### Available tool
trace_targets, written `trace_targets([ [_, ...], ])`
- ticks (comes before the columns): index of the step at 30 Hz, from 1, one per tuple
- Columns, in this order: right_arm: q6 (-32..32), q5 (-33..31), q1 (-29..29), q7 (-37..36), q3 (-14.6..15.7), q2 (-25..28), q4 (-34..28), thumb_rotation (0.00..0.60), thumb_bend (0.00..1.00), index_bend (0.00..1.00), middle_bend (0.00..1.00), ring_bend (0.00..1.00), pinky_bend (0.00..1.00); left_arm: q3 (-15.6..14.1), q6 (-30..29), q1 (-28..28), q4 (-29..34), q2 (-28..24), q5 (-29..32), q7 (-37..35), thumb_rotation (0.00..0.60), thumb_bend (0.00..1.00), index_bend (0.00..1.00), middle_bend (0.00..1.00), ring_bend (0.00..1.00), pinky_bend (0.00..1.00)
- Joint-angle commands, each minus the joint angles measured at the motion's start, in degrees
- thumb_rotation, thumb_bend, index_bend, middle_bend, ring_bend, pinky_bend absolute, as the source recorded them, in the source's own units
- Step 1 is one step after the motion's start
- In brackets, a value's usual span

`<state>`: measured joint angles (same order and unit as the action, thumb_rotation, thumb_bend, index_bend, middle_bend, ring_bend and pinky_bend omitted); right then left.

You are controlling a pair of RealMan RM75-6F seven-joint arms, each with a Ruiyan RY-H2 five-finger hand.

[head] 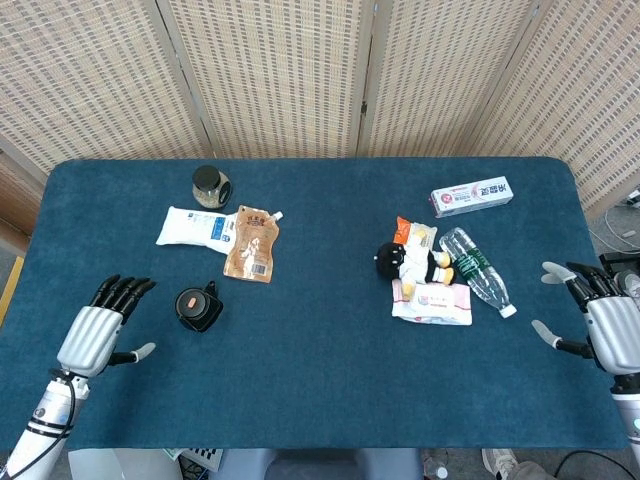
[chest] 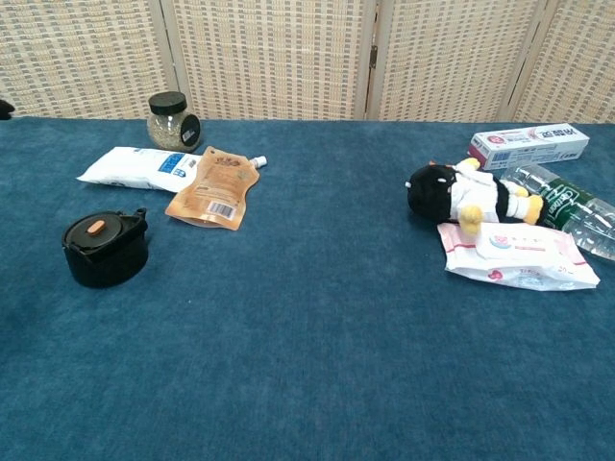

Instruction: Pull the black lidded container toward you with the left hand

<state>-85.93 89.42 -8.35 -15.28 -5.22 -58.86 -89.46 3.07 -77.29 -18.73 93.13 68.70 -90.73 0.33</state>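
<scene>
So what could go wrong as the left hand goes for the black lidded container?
The left hand is open and apart from the black lidded container; a poor approach may push it away. The brown pouch lies just behind it, so overreaching could catch that. The round container might also slip sideways when pulled.

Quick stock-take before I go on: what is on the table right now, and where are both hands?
black lidded container: 1, black with orange button, left side, near edge
glass jar: 1, clear with black lid, far left
white pouch: 1, white and blue, below the jar
brown pouch: 1, brown, beside the white pouch
toothpaste box: 1, white and red, far right
plush toy: 1, black, white, yellow, right of centre
wipes pack: 1, white and pink, below the toy
water bottle: 1, clear, green label, lying right of the toy
left hand: open, left of the container, apart from it
right hand: open, right edge
</scene>
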Motion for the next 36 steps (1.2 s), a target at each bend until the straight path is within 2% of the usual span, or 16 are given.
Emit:
trace_targets([
  [1,0.2,-0.3,0.0,0.5,0.0,0.2,-0.5,0.6,0.25,0.19,0.33,0.16,0.15,0.2,3.8,-3.6,0.6,-1.7,-2.7,-1.9,0.391,0.11,0.13,0.13,0.11,0.04],
  [9,0.7,-1.2,0.3,1.4,0.1,0.4,-1.3,0.6,0.25,0.19,0.33,0.16,0.15,0.4,13.9,-11.1,0.9,-1.8,-4.0,-5.4,0.114,0.1,0.13,0.13,0.1,0.0],
  [11,0.8,-1.5,0.5,1.5,0.1,0.4,-1.3,0.6,0.25,0.19,0.33,0.16,0.15,0.6,16.2,-12.6,0.9,-1.8,-3.3,-5.5,0.094,0.1,0.13,0.13,0.1,0.0],
  [22,2.1,-2.3,0.4,1.4,0.4,0.0,-1.1,0.6,0.25,0.19,0.33,0.16,0.15,1.9,25.1,-18.4,-1.5,1.7,2.4,-2.5,0.085,0.1,0.15,0.13,0.11,0.0],
  [36,3.0,-2.9,0.5,1.6,0.6,-0.5,-0.9,0.6,0.25,0.19,0.33,0.16,0.15,0.6,28.5,-20.1,-5.3,4.8,6.8,-1.3,0.085,0.1,0.19,0.18,0.11,0.0],
])
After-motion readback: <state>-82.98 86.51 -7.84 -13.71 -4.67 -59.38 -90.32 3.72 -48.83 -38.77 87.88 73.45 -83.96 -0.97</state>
